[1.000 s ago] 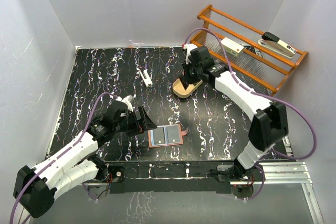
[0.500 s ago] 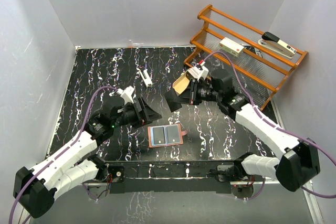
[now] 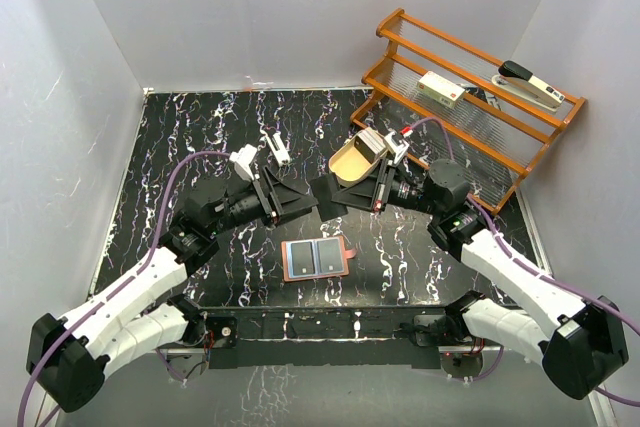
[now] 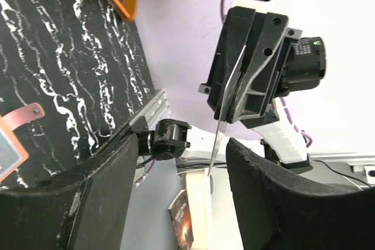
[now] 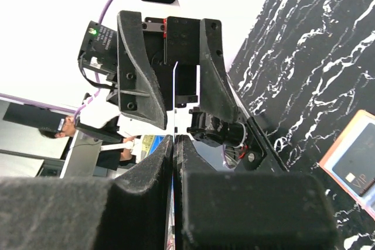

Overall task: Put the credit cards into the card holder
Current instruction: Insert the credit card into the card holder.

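Note:
My right gripper (image 3: 330,193) is shut on a thin dark credit card, held edge-on above the table's middle. In the left wrist view that credit card (image 4: 226,109) hangs like a blade from the right gripper's fingers. My left gripper (image 3: 303,204) faces it, open. The card's free edge (image 5: 176,95) reaches between the left fingers (image 4: 76,203) without touching either. My left gripper (image 4: 181,142) and right gripper (image 5: 174,139) nearly meet tip to tip. The card holder (image 3: 316,259) lies open and flat below them, its pale blue-grey inside up, its tab (image 4: 26,113) at the right side.
A tan oval wooden tray (image 3: 356,159) sits behind the right gripper. An orange rack (image 3: 470,97) at the back right carries a white box with a red mark (image 3: 440,87) and a stapler (image 3: 528,84). A small white object (image 3: 278,149) lies at the back centre.
The right arm swung from the tray to the table's middle with the card. The left gripper rose and moved right to meet it, and its jaws narrowed.

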Controlling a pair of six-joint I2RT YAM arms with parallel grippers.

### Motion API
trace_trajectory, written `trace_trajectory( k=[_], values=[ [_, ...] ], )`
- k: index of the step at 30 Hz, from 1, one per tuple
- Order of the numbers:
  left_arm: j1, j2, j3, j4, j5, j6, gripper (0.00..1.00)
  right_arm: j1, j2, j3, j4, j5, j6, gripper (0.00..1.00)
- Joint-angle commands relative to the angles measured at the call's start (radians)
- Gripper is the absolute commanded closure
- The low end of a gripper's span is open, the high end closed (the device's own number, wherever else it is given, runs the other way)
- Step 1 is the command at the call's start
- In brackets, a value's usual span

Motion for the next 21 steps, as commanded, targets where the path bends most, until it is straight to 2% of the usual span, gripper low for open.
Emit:
trace_trajectory(
  k=[1,4,7,9,11,16,18,21],
  values=[
    [-0.002,0.0,0.005,0.128,0.054,-0.062,0.41,0.015,-0.016,-0.018,0.146,-0.016,0.082,1.0],
    [-0.002,0.009,0.014,0.134,0.064,-0.068,0.47,0.027,-0.004,-0.034,0.19,-0.017,0.107,1.0],
    [-0.002,0.005,-0.001,0.147,0.048,-0.095,0.73,0.039,0.004,-0.043,0.195,-0.009,0.111,1.0],
    [-0.002,-0.003,-0.014,0.151,0.032,-0.107,0.83,0.043,0.004,-0.057,0.198,0.001,0.114,1.0],
    [-0.002,-0.008,-0.017,0.132,0.024,-0.099,0.85,0.048,0.006,-0.069,0.208,0.01,0.119,1.0],
    [-0.002,-0.013,-0.031,0.133,0.023,-0.1,1.0,0.056,0.029,-0.081,0.194,0.008,0.107,1.0],
    [-0.002,-0.017,-0.034,0.125,0.02,-0.099,1.0,0.056,0.039,-0.091,0.194,0.009,0.105,0.98],
    [-0.002,-0.032,-0.042,0.088,0.002,-0.078,1.0,0.056,0.047,-0.076,0.151,0.015,0.068,0.9]
  ],
)
